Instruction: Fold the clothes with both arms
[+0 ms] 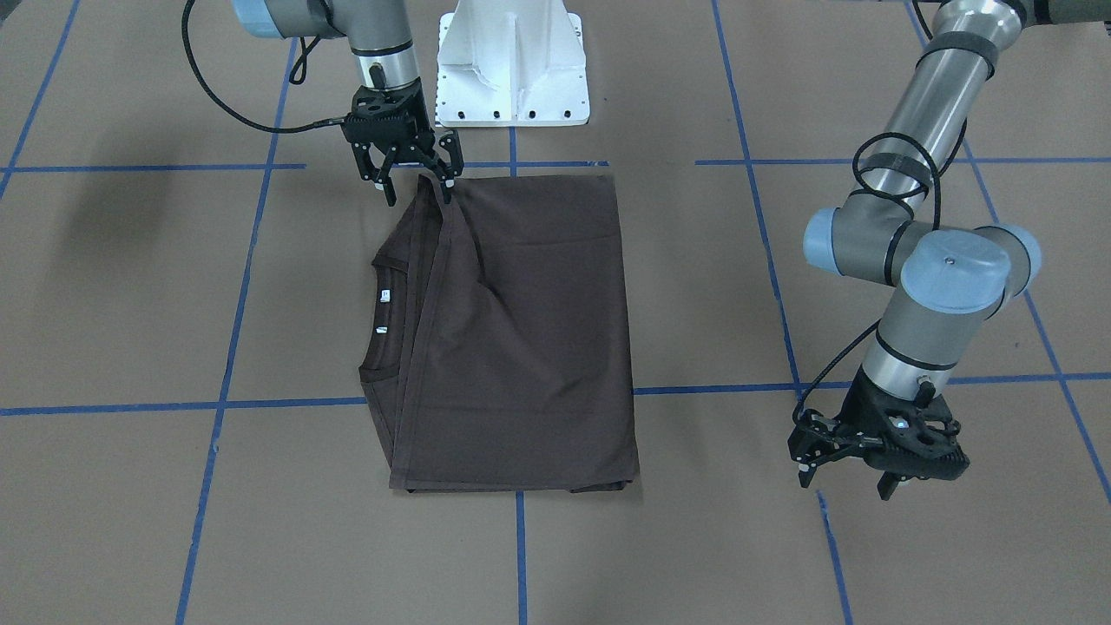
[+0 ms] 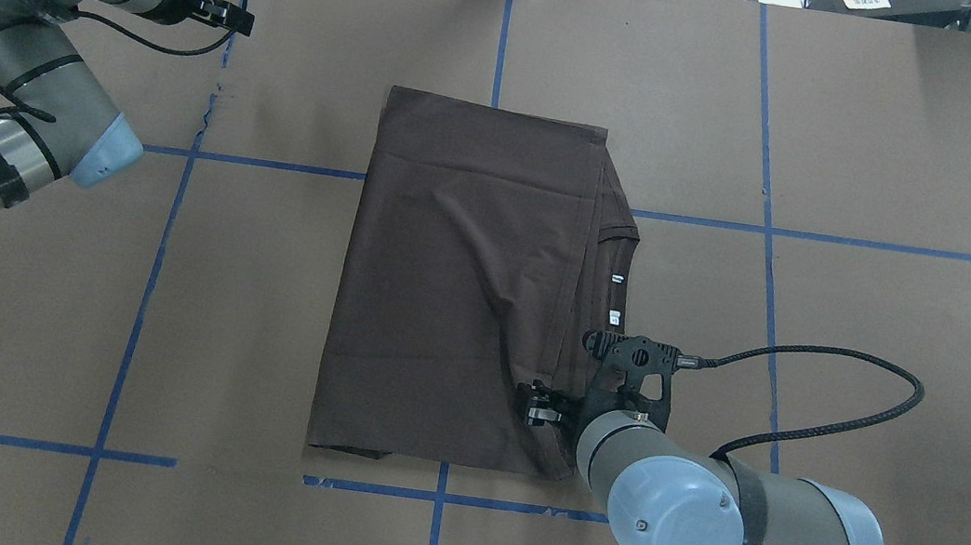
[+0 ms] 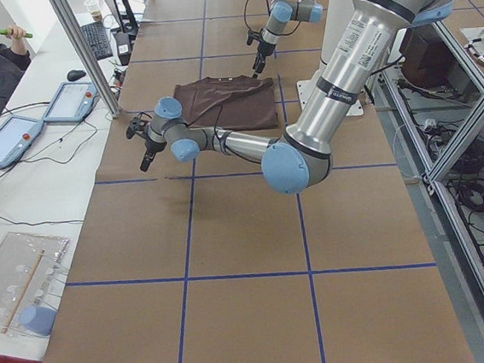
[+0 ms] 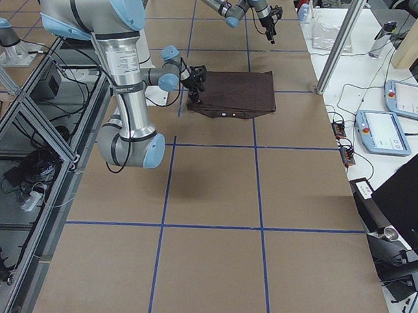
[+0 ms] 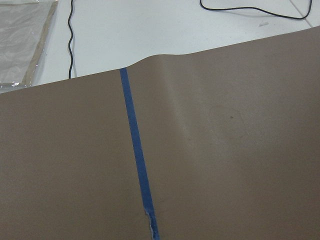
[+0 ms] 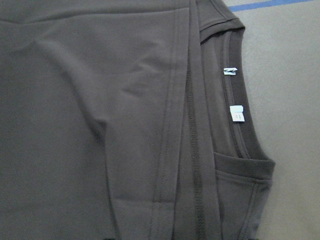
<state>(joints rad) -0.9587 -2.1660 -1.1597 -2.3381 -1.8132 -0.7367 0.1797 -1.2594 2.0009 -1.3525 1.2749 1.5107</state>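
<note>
Left arm (image 1: 950, 278) sits nearest, and its left gripper (image 1: 846, 480) hangs with jaws spread over the brown paper table (image 1: 130, 521), well apart from the T-shirt (image 1: 521, 330). The T-shirt lies folded into a rectangle mid-table, with the collar (image 1: 382, 321) and white tags (image 1: 384, 295) showing on the robot's right side. The right gripper (image 1: 417, 193) also has its jaws apart and grips nothing, with one fingertip (image 1: 448, 193) at the shirt's corner nearest the base.
</note>
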